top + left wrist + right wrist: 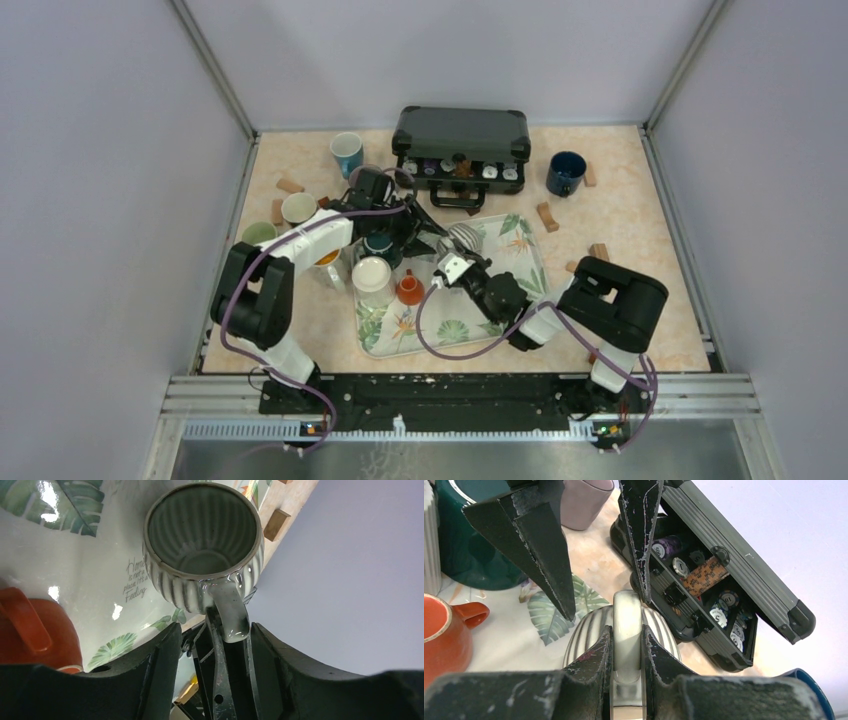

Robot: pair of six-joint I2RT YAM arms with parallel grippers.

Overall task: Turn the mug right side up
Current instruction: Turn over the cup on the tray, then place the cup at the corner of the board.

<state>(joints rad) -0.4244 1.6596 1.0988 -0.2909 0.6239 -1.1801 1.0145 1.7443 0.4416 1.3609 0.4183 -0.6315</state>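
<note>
The striped mug (462,238) was held in the air, tilted on its side, over the 12 o'clock end of the leaf-print tray (527,262), its mouth turned toward 9 o'clock. The right gripper (626,645) was nearly closed, pinching the mug's handle (231,611) between its fingers. The left gripper (215,632) stood about half open and gripped nothing, one finger either side of the handle; whether they touched the mug could not be told. An orange cup (408,290) sat at 8 o'clock from the mug, and the open case (462,140) at 12 o'clock.
</note>
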